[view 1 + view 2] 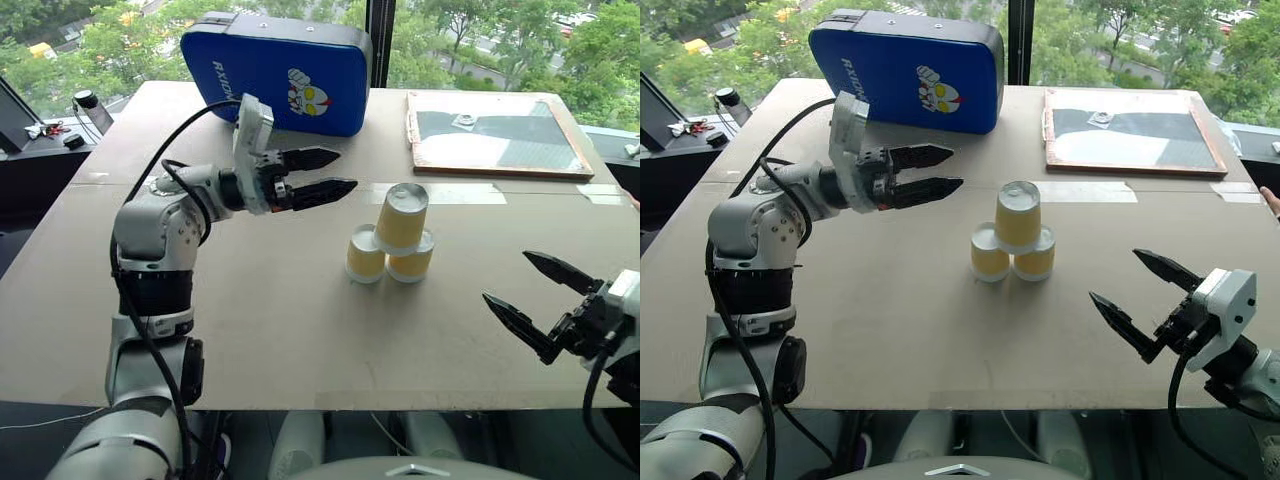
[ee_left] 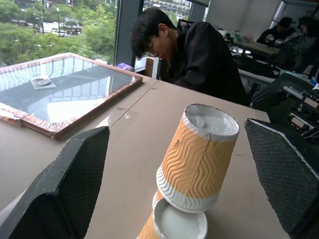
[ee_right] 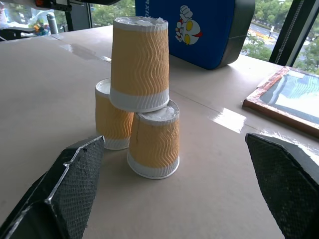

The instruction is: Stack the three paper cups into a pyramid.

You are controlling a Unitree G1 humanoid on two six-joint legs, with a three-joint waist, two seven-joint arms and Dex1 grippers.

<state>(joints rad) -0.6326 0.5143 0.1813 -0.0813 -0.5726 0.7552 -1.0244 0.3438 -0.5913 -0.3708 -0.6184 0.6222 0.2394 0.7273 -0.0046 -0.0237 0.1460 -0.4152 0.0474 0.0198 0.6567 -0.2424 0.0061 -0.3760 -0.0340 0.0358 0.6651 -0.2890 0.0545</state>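
Near the middle of the desk the three paper cups stand as a small pyramid, all upside down with their white bases up. Two sit side by side, touching, and the third rests on top, bridging them. From the right wrist view that top cup looks seated more on one lower cup than the other and leans a little, so I judge the stack finished but not very steady.

That lean would explain why both hands stand off from it. The left hand hangs above the desk beside the stack, on the robot's left and a little beyond it, its two black fingers spread and holding nothing. It points level toward the top cup, which lies just past the fingertips and apart from them. I take this for a hand that has let go.

The right hand is low over the near right part of the desk, fingers spread wide and empty, aimed across at the cups, well apart from them. A blue case and a framed board lie at the far side, clear of the work. A person sits bent over at the next table.
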